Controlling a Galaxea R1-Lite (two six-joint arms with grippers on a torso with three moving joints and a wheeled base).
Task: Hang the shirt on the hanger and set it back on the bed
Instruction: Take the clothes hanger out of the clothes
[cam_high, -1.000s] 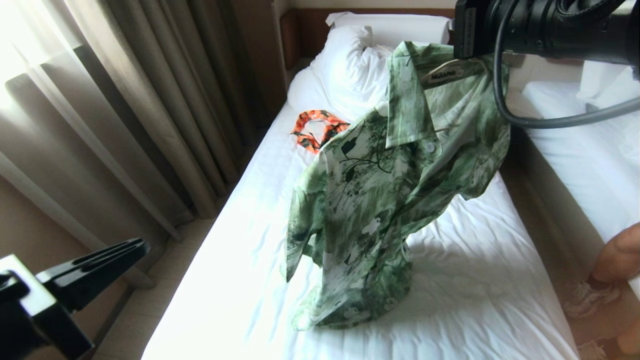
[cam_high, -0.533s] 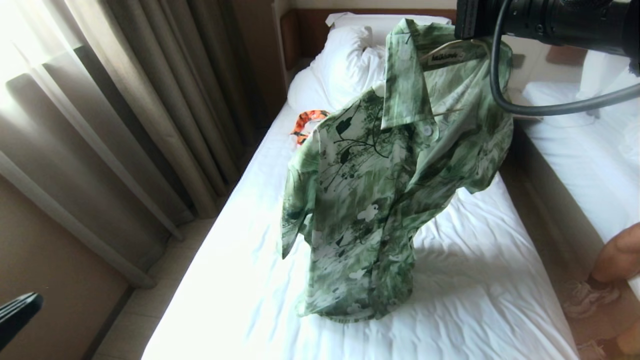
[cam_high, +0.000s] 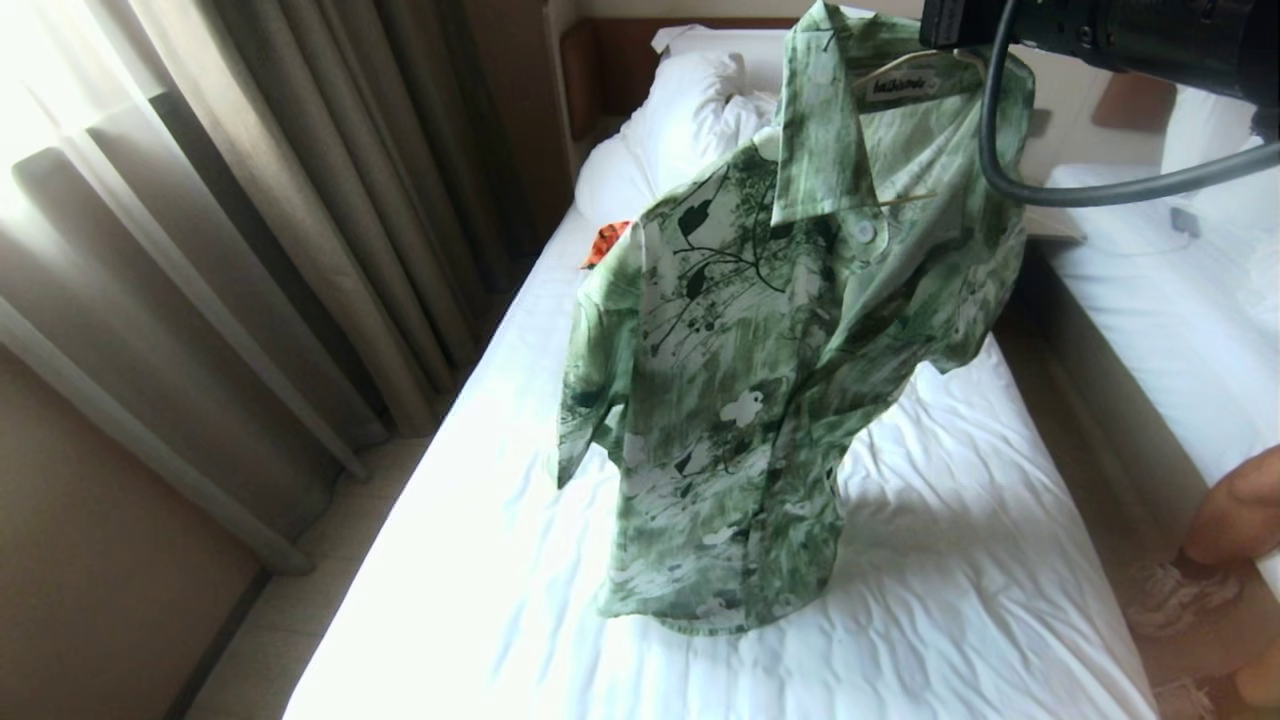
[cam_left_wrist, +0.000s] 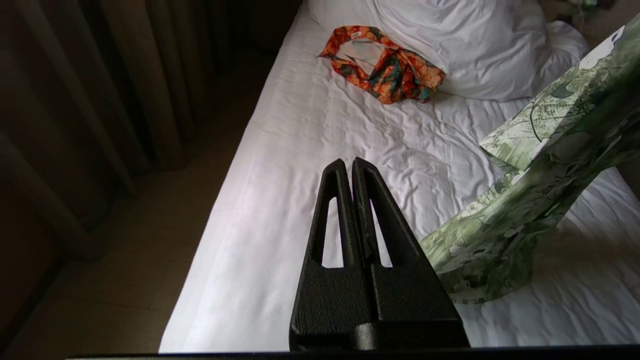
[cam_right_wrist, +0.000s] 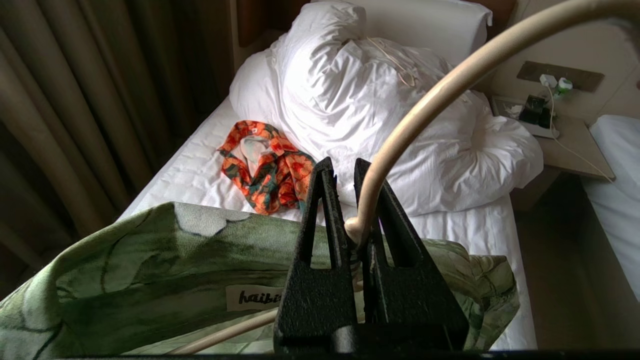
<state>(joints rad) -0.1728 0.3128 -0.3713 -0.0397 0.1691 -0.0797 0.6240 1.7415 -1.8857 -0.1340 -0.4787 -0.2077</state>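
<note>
The light green flowered shirt (cam_high: 740, 380) hangs on the cream hanger (cam_right_wrist: 430, 95) above the bed (cam_high: 950, 560). Its hem rests on the white sheet. My right gripper (cam_right_wrist: 341, 165) is shut on the base of the hanger's hook, just above the collar and its label. In the head view the right arm (cam_high: 1100, 35) reaches in from the top right, and a bit of the hanger's bar (cam_high: 905, 199) shows inside the open front. My left gripper (cam_left_wrist: 349, 162) is shut and empty, low beside the bed's left edge, with the shirt (cam_left_wrist: 525, 200) hanging to its right.
An orange patterned garment (cam_high: 605, 245) lies near the pillows (cam_high: 700, 110), where another thin hanger (cam_right_wrist: 395, 60) rests. Curtains (cam_high: 300, 200) run along the left. A second bed (cam_high: 1180, 320) and nightstand (cam_right_wrist: 565, 145) stand right. A person's leg (cam_high: 1240, 510) shows at the right edge.
The right arm has lifted the hanger and shirt higher, so the shirt hangs straighter. The left gripper has dropped out of the head view at the lower left.
</note>
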